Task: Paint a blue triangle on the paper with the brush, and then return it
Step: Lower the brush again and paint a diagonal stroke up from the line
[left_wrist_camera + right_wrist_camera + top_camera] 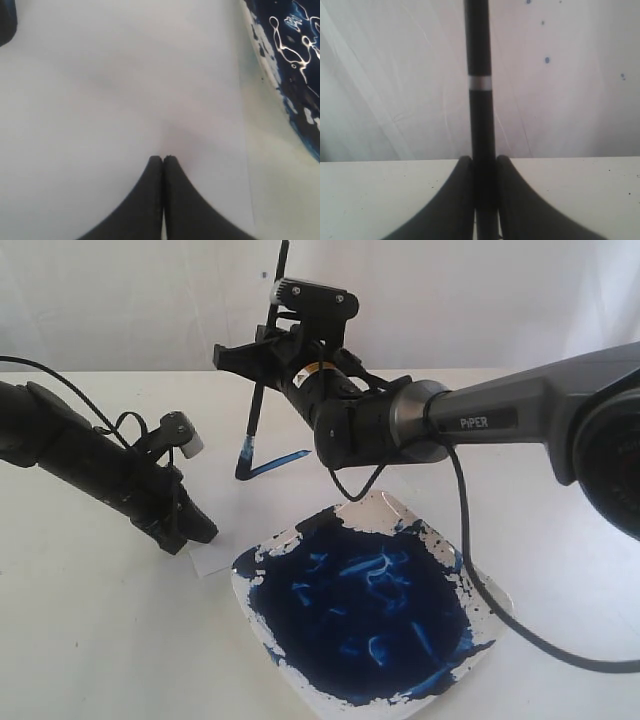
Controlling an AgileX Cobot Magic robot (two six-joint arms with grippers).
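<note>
The black left arm came in from the far left of the plate and sloped down to the white bench. The left jaws were shut tight together, with nothing between them. Their tips sat on the paper, just left of the plate.

The paper lay flat on the bench. It was beside the plate's left edge, and it ran back behind the plate. One corner of it showed under the left jaws.

Behind the plate stood the brush. It was almost straight up and leaned a little. Its tip was down on the paper, and its black handle poked up high above the right jaws. The right jaws were clamped on the handle, one on each side of it. In the right wrist view the brush had a thin silver ring on it.

Blue paint was on the paper behind the plate. Only one long blue line showed clearly, and it ran from the brush tip to the right.

The big grey right arm reached in from the right, above the back of the plate.

The plate was white and square, and dark blue paint covered most of it.
</note>
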